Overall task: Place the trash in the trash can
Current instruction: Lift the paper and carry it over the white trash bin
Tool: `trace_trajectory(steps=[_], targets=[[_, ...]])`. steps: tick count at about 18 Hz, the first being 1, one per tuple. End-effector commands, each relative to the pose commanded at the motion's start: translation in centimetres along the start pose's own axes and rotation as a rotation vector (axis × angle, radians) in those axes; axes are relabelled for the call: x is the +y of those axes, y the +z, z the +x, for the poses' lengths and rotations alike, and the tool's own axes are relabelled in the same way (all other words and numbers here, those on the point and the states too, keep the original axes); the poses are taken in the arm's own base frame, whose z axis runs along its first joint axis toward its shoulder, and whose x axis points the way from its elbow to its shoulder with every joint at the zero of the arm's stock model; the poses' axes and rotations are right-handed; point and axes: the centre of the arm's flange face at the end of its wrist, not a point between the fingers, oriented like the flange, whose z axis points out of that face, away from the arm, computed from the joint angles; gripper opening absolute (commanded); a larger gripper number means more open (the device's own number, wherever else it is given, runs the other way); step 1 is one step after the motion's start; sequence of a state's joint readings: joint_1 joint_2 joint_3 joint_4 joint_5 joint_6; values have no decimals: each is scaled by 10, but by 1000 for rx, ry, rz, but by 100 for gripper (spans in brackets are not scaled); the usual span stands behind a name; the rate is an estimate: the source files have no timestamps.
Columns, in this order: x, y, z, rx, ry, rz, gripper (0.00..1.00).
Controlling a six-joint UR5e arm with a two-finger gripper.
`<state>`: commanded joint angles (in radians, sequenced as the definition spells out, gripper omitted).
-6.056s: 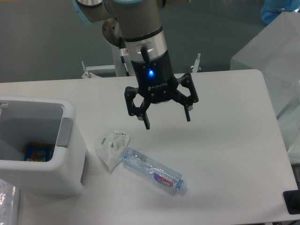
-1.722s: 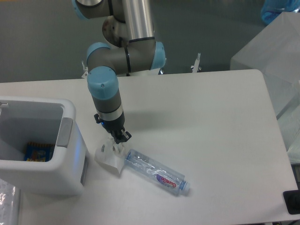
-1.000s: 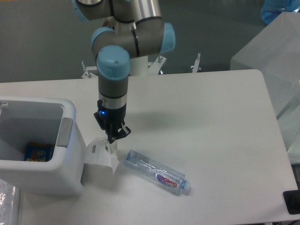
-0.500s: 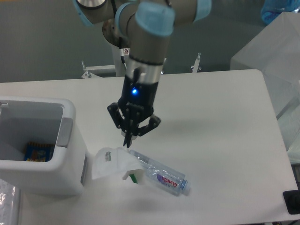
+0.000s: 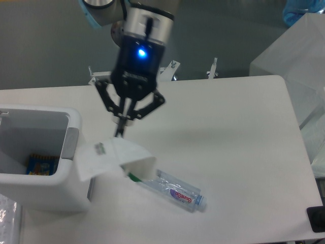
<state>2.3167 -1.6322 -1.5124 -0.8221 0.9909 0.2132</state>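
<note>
Nearest the camera, below my jaws and off toward the front, the clear plastic bottle (image 5: 175,187) with its purple-red label lies on its side on the white surface (image 5: 238,132), untouched. It looks empty and light, smooth enough to roll or slip; I judge the best hold to be across its middle, squeezing gently since thin plastic will buckle.

Directly beneath my jaws hangs the white wrapper (image 5: 112,155), lifted clear of the surface, with its lower flap drooping over the bottle's near end. It is thin, limp and featherlight, folding under its own weight, so a pinch on one edge is enough, though a loose pinch could let it slide out.

My jaws (image 5: 121,127) are closed, pinching the wrapper's top edge.

To one side and lower stands the white trash can (image 5: 71,147), open-topped, something colourful already inside. The wrapper's far corner overlaps its rim in view.
</note>
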Motion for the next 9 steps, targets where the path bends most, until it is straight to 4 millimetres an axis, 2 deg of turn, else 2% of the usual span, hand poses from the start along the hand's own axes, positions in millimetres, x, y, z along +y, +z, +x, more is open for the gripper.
trace_trajectory(steps=[1,2,4,5,7,9], targets=[[8,-2,23,17,20,-8,11],[17,-3,33,25,41,-11,11],[20,-8,42,37,41,-10,11],[26,-2,52,52,44,-25,11],[52,20,56,72,45,-75,11],[62,32,61,90,37,-104,11]])
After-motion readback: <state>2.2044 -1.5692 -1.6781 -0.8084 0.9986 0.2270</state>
